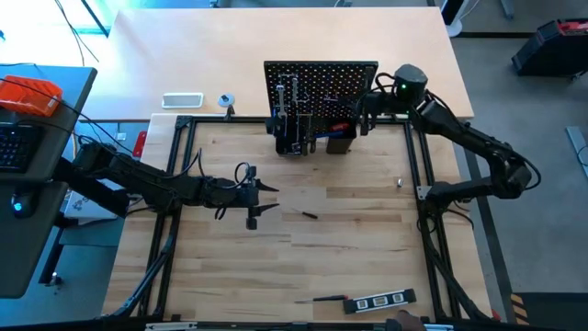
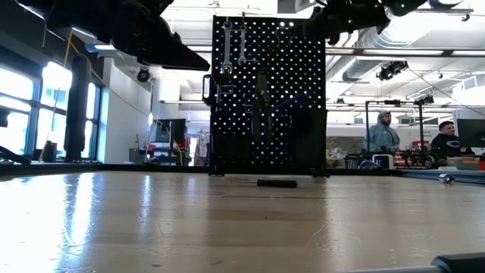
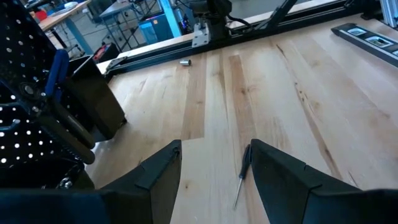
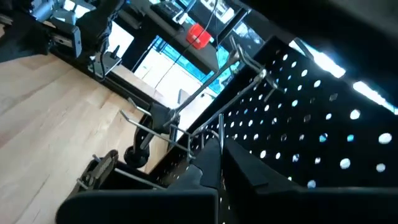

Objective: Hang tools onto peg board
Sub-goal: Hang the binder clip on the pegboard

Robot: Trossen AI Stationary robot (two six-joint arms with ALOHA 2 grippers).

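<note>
A wooden table [image 1: 349, 257] inside a black frame is seen from above, with the black peg board [image 1: 320, 87] standing upright at its far edge. Silver wrenches [image 2: 233, 45] hang near the board's top, and other dark tools, hard to tell apart, hang below them, with black holder boxes [image 1: 338, 142] at its base. The left gripper [image 1: 262, 200] hovers over the middle of the table, its two fingers spread wide and holding nothing. Just beyond its fingertips a small screwdriver [image 3: 241, 184] lies flat on the wood. The right gripper [image 1: 365, 114] is up against the right side of the peg board; its wrist camera looks closely along the perforated panel and metal hooks [image 4: 186, 127], and its fingers are closed. A black level [image 1: 379, 300] with pale windows lies at the table's near edge, with a thin dark tool [image 1: 326, 299] just beside it. No writing or label on any tool can be read. Two people [image 2: 413, 136] stand in the room far behind the table.
</note>
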